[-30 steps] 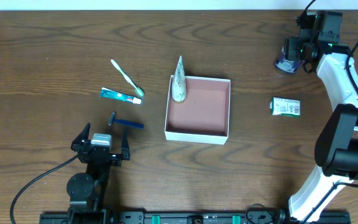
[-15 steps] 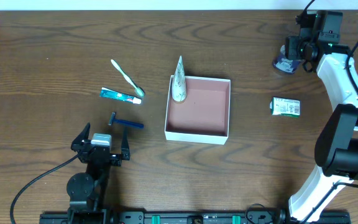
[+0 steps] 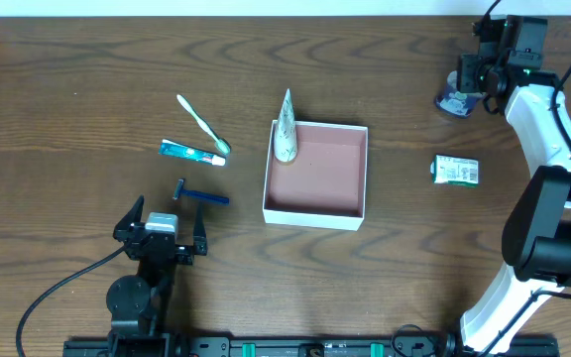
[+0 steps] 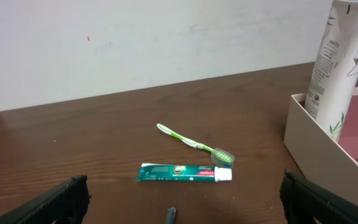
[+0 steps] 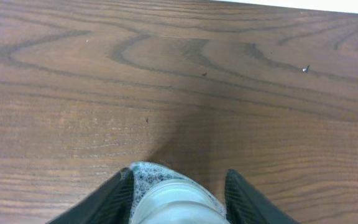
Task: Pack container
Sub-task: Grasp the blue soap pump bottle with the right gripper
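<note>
The container (image 3: 315, 209), a square white box with a pinkish-brown inside, sits mid-table; its wall shows in the left wrist view (image 4: 316, 144). A white tube (image 3: 285, 129) stands in its back-left corner, also seen in the left wrist view (image 4: 337, 62). A toothbrush (image 3: 203, 123), toothpaste (image 3: 193, 152) and blue razor (image 3: 199, 196) lie to its left. My left gripper (image 3: 163, 236) is open and empty near the front edge, its jaws wide apart (image 4: 185, 199). My right gripper (image 3: 467, 83) straddles a clear bluish jar (image 3: 451, 102) at the far right; a gap shows beside the jar (image 5: 173, 199).
A small green carton (image 3: 456, 171) lies right of the container. In the left wrist view the toothbrush (image 4: 194, 144) and toothpaste (image 4: 185, 173) lie ahead, and the razor's tip (image 4: 171, 214) is at the bottom edge. A white wall stands behind the table.
The right gripper has shifted slightly at the jar. The left arm and the other objects have not moved.
</note>
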`<state>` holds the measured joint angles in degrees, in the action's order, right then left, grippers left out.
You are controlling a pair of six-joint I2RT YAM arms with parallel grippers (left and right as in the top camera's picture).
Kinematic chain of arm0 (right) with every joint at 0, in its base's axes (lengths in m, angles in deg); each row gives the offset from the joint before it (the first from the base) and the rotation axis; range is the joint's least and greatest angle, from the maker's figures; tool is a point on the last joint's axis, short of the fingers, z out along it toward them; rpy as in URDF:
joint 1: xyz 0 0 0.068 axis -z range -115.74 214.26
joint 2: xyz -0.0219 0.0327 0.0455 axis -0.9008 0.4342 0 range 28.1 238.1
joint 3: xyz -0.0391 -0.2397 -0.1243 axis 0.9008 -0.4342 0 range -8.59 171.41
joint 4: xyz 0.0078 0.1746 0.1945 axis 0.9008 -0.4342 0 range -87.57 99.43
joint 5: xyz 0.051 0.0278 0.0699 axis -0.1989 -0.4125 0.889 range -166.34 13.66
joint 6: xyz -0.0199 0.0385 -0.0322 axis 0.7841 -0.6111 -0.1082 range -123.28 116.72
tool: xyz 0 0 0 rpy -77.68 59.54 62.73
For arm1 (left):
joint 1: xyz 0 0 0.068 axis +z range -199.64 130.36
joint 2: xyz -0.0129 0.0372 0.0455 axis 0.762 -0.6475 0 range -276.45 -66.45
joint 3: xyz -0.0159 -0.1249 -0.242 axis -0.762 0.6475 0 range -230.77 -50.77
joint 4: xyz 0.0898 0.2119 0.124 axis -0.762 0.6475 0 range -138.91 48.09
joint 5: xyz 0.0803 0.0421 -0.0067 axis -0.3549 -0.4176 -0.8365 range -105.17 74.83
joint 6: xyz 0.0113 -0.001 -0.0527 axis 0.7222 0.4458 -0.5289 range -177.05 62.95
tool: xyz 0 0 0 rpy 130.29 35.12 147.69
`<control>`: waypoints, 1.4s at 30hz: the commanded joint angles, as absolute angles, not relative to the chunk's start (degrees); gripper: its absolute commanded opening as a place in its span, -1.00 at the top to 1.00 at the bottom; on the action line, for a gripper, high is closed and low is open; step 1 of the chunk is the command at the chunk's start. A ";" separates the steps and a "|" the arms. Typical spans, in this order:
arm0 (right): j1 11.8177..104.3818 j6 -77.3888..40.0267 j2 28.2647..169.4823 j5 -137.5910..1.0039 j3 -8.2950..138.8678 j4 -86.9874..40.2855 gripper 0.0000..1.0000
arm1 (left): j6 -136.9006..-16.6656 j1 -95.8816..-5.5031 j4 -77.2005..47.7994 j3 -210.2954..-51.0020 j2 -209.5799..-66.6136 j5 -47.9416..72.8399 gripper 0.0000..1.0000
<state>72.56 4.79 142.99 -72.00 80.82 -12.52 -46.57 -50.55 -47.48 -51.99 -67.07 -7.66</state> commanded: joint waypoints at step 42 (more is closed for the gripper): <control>71.27 3.20 129.42 -64.48 81.32 -13.31 0.97 | -46.85 -50.31 -45.53 -51.00 -66.79 -6.63 -0.96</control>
